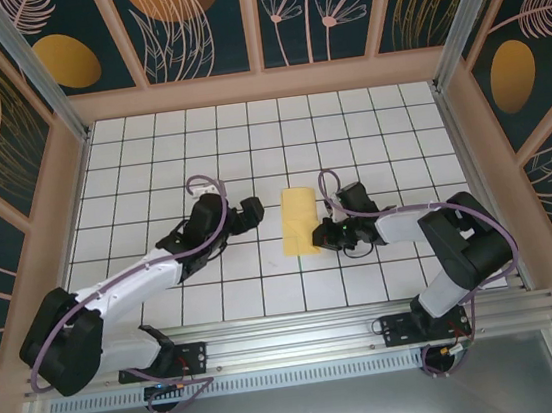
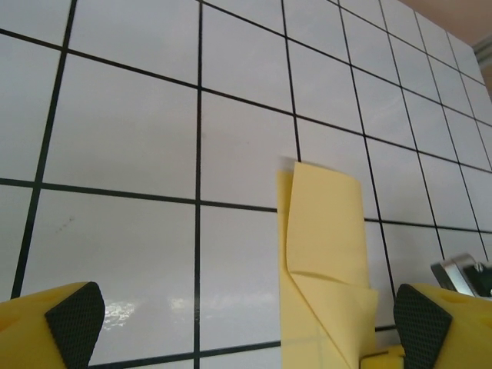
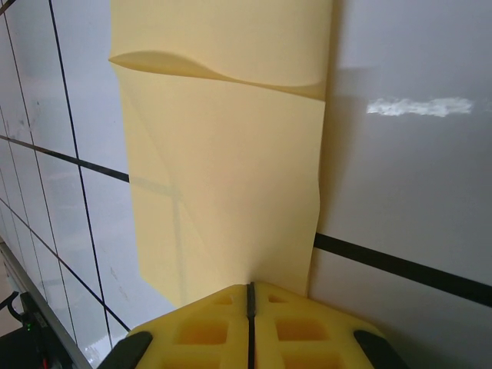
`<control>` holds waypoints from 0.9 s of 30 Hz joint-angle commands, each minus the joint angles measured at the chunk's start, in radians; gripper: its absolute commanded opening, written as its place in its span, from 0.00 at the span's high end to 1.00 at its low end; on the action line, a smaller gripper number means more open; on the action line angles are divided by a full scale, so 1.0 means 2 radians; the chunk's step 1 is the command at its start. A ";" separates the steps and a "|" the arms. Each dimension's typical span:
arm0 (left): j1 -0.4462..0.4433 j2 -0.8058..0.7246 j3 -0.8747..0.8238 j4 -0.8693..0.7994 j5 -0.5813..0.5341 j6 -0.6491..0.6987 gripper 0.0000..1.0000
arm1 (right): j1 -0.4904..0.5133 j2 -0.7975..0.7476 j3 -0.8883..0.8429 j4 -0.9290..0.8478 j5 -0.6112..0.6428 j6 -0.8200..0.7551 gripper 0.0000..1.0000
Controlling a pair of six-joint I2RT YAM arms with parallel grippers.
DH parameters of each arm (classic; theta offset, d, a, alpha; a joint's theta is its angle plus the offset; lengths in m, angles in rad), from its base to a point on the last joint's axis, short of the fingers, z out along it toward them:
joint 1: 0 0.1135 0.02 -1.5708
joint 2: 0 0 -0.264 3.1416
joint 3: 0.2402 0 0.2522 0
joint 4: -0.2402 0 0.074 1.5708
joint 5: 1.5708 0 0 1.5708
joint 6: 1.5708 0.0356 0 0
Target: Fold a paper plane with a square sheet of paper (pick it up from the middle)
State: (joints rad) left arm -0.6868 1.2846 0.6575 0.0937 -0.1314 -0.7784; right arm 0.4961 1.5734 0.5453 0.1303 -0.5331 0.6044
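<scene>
Where the white gridded table (image 1: 198,145) has its middle, the square sheet of paper (image 1: 299,221) lies as a narrow pale-yellow oblong, long side running near to far, already folded over. The top view shows only a faint crease.

Left wrist view: one layer lapped over another, a slanting crease low on the sheet, a small flap at its right edge. The sheet's near end is cut off by the bottom of the frame.

Right wrist view: a raised, curved fold edge across the far part and a faint ripple down the right edge. The far end is cut off at the top.

Left gripper (image 1: 253,211) sits just left of the sheet, apart from it. Jaws are spread wide and hold nothing. Its black-padded fingertips (image 2: 73,317) show at the two bottom corners of its wrist view, the rest cut off.

Right gripper (image 1: 322,238) is at the sheet's near right corner. Its yellow fingers (image 3: 207,330) are pressed together, a thin dark seam between them. The sheet's near edge runs in behind the tips and is hidden there. I cannot tell whether they pinch the paper, press on it or merely meet it. From above, the gripper body covers that corner.

A shiny metal bit shows at the right edge of the left wrist view, too little to name.
</scene>
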 commanded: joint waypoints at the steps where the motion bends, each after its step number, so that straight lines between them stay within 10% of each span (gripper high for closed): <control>1: 0.000 -0.010 0.010 0.011 0.029 0.033 0.01 | 0.004 0.009 -0.007 -0.048 0.054 -0.011 0.91; 27: 0.002 0.004 0.055 0.027 0.066 -0.025 0.02 | 0.011 -0.026 -0.010 -0.078 0.082 -0.035 0.92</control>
State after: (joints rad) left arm -0.6861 1.2430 0.6720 0.1520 -0.0368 -0.8570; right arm 0.5152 1.5448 0.5556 0.0856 -0.4614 0.5556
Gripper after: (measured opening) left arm 0.985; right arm 0.084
